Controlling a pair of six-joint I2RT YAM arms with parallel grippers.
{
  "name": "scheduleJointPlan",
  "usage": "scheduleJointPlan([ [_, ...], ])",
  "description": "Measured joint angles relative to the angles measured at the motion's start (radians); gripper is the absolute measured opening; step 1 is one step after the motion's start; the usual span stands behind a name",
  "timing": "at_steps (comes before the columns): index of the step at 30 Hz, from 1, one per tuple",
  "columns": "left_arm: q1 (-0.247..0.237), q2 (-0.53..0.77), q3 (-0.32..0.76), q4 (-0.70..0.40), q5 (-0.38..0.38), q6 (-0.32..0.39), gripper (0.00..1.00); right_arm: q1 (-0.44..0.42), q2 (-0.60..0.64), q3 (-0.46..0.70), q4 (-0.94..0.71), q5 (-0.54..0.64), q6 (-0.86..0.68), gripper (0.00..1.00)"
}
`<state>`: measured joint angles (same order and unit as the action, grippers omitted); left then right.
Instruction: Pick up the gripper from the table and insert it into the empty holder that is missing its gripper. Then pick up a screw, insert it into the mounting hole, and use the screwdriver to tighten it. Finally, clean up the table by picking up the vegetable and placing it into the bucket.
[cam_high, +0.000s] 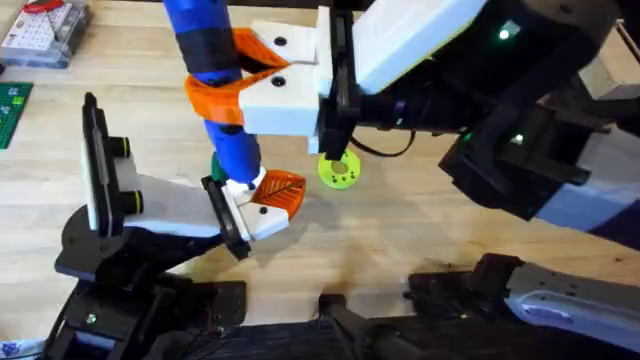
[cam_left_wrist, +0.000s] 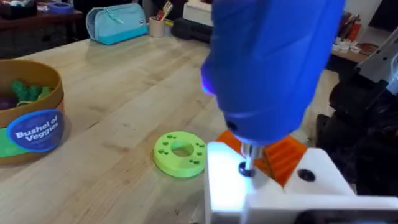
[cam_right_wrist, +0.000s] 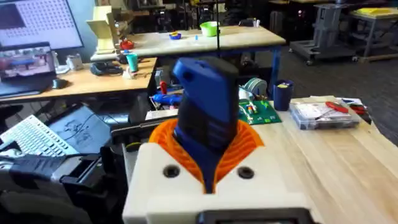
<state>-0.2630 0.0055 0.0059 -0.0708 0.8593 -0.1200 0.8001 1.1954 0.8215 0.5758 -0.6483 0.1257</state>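
My right gripper (cam_high: 225, 75), white with orange pads, is shut on the blue screwdriver (cam_high: 215, 60), which stands nearly upright. In the right wrist view the blue handle (cam_right_wrist: 202, 124) sits between the orange pads (cam_right_wrist: 249, 146). The screwdriver's tip (cam_left_wrist: 247, 167) presses on the white base of the small orange gripper (cam_high: 272, 200). That gripper is seated on the holder (cam_high: 170, 205), against its black plate. I cannot make out the screw under the tip. A sliver of dark green, the vegetable (cam_high: 213, 165), peeks out beside the screwdriver shaft. The left arm's black links (cam_high: 110, 270) lie at the lower left.
A lime-green disc with holes (cam_high: 340, 170) lies just right of the holder. In the left wrist view, the "Bushel of Veggies" bucket (cam_left_wrist: 34, 124) stands farther along the table. A clear parts box (cam_high: 45, 30) and a green board (cam_high: 12, 110) sit at the far left.
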Motion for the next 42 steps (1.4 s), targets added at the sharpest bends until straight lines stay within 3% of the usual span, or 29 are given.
scheduleJointPlan([
  [42, 0.0, 0.0, 0.0, 0.0, 0.0, -0.001, 0.015, -0.011, 0.0, 0.0, -0.038, 0.004, -0.003, 0.033],
])
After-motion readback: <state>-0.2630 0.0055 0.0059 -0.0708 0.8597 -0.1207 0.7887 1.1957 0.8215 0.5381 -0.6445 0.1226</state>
